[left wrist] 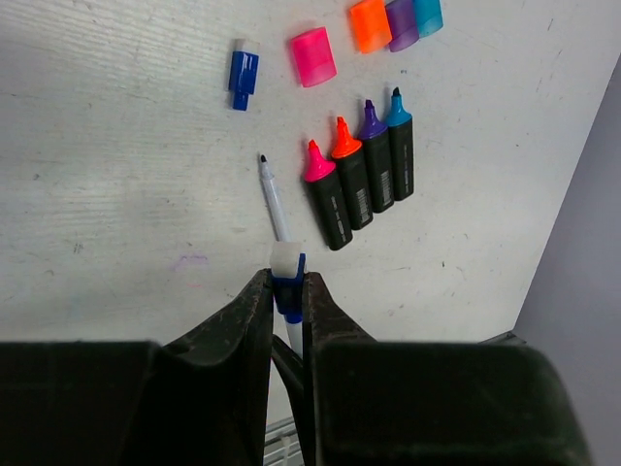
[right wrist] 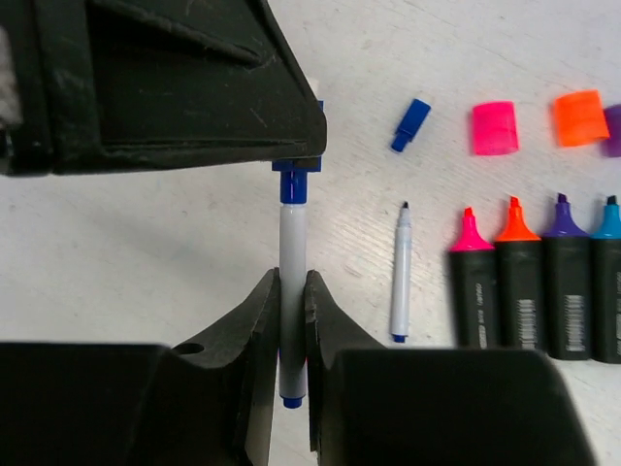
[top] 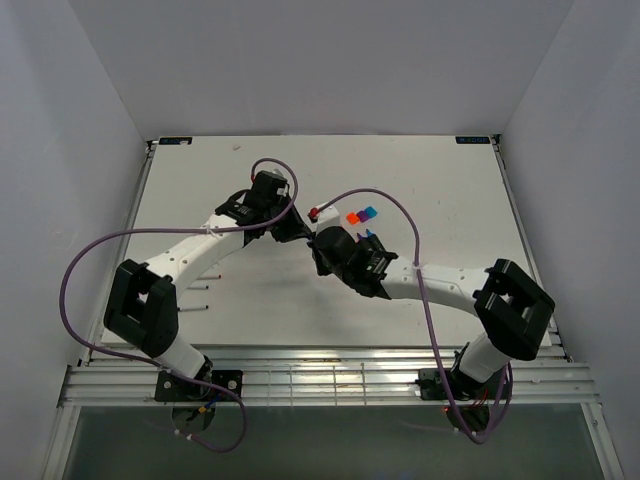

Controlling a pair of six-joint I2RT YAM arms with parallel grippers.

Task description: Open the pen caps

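Clamped on blue pen cap [right wrist: 294,184] at 12 o'clock with left gripper [left wrist: 286,280], on white barrel [right wrist: 293,238] at 6 with right gripper [right wrist: 292,282]; probably light, slick, best pinched squarely.

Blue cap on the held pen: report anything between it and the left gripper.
Nothing visible does. The left gripper is shut directly on the blue cap, and the right gripper clamps the white pen body.

pink cap [left wrist: 313,56]: translucent plastic; marker bodies [left wrist: 354,194]: blk plastic; table [left wrist: 116,146]: matt wht
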